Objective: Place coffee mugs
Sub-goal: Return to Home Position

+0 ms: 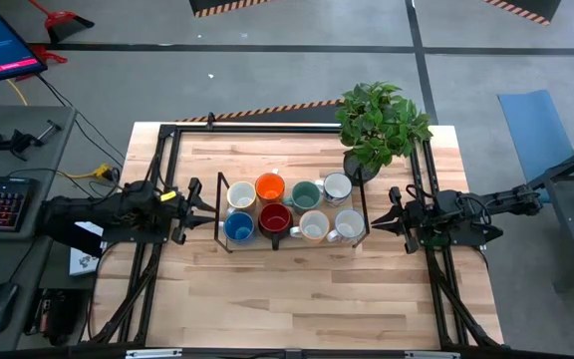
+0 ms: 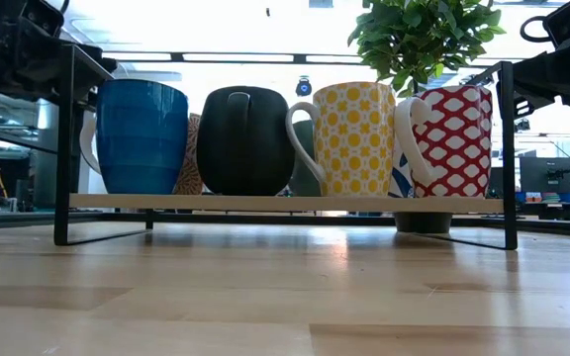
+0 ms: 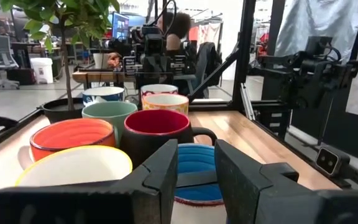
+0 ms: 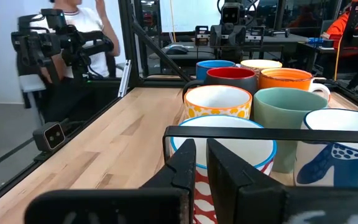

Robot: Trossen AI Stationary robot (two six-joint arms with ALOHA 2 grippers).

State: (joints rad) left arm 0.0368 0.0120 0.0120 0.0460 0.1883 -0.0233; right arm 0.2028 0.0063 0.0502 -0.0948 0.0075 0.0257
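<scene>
Eight mugs stand in two rows on a low black-framed shelf (image 1: pixel 220 211) at the table's middle. The far row is cream (image 1: pixel 240 194), orange (image 1: pixel 270 186), teal (image 1: pixel 305 194) and white (image 1: pixel 337 185). The near row is blue (image 1: pixel 238 227), red-lined dark (image 1: pixel 274 218), yellow-patterned (image 1: pixel 314 225) and red-patterned white (image 1: pixel 349 223). All rest on their bases on the wooden shelf board (image 2: pixel 285 202). My left gripper (image 1: pixel 210 211) (image 3: pixel 196 158) hovers open just left of the shelf, holding nothing. My right gripper (image 1: pixel 375 221) (image 4: pixel 201 152) hovers just right of it, shut and holding nothing.
A potted plant (image 1: pixel 379 125) in a dark pot (image 1: pixel 360 167) stands at the shelf's far right corner, its leaves overhanging. Black frame rails (image 1: pixel 172 135) run along the table's left, right and far edges. Bare wood (image 1: pixel 297 294) lies between the shelf and the near edge.
</scene>
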